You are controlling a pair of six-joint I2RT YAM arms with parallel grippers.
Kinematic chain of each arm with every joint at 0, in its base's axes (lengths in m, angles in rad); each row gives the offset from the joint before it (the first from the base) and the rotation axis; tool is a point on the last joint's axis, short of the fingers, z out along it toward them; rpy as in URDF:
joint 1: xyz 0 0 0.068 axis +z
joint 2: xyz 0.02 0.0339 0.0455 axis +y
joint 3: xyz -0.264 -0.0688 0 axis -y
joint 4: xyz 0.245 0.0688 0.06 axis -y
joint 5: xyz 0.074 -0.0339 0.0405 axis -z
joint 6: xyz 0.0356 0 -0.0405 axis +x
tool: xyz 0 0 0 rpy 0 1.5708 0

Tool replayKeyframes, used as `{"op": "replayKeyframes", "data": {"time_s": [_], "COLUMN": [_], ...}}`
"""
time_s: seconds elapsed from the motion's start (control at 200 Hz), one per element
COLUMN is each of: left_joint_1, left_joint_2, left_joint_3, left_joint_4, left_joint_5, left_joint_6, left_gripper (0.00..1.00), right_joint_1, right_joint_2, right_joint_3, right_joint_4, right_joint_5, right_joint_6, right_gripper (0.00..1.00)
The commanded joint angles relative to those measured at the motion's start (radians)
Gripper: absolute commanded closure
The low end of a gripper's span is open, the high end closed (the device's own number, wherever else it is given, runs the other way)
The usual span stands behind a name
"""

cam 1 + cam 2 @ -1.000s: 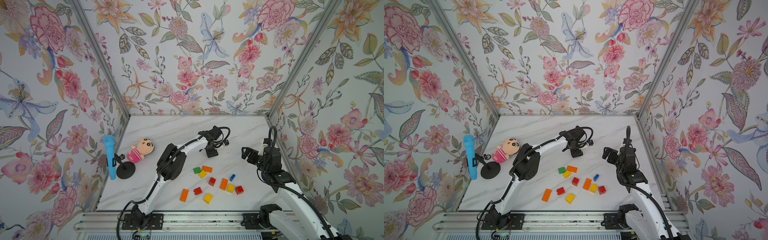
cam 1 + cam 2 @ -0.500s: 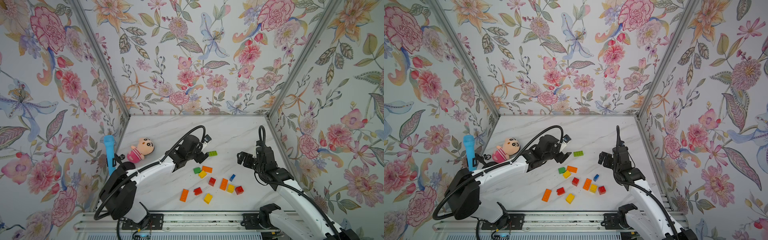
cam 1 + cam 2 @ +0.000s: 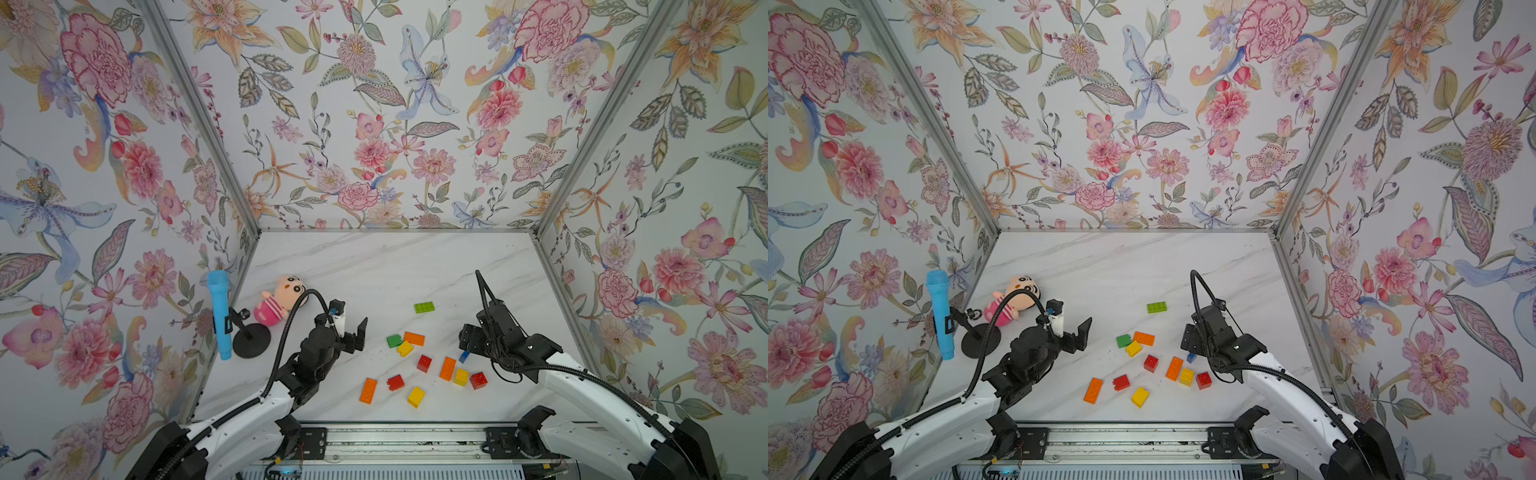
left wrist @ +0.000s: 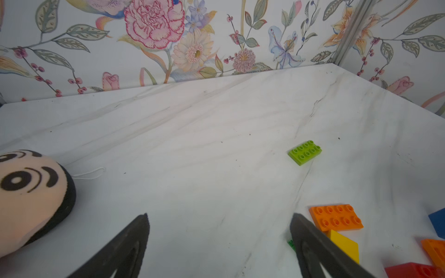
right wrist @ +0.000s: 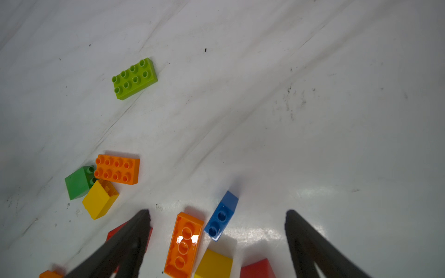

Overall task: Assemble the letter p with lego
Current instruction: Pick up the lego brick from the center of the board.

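Jaws, left gripper [image 4: 219,216]: spread wide, nothing in them, near the doll [image 4: 29,199]
Jaws, right gripper [image 5: 218,213]: wide apart too, gripping nothing, orange brick [image 5: 184,243] and blue brick [image 5: 222,216] lying on the table [image 5: 313,120] between them
Lime brick [image 3: 424,307]: sits alone, farther back
Other bricks [image 3: 424,363]: scattered loose between both grippers, no letter built yet

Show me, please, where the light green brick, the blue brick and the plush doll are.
light green brick [image 3: 424,307]: in a top view, on the middle of its studded top.
blue brick [image 5: 222,215]: in the right wrist view, on its studded face.
plush doll [image 3: 292,289]: in a top view, on its face.
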Motion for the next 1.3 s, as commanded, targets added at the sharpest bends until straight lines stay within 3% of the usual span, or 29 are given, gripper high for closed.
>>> {"op": "replayKeyframes", "data": {"time_s": [0.0,0.205,0.485,1.021,1.296], "left_joint_1": [0.017,0.024,0.025,0.026,0.025], "left_joint_2": [-0.071,-0.161,-0.168,-0.175,-0.182], "left_joint_3": [-0.05,-0.145,-0.16,-0.172,-0.176], "left_joint_4": [0.067,0.119,0.141,0.157,0.157], "left_joint_5": [-0.07,-0.097,-0.08,-0.079,-0.094], "left_joint_6": [0.006,0.028,0.032,0.028,0.031], "left_gripper": [0.03,0.01,0.01,0.01,0.01], "right_joint_1": [0.015,0.029,0.077,0.096,0.099], "right_joint_2": [0.029,0.101,0.177,0.243,0.246], "right_joint_3": [-0.023,-0.033,-0.03,-0.033,-0.03], "right_joint_4": [-0.02,0.014,0.033,0.051,0.041], "right_joint_5": [0.045,0.022,0.032,0.059,0.074], "right_joint_6": [0.099,0.135,0.186,0.165,0.132], "right_gripper": [0.14,0.22,0.27,0.62,0.74]}}
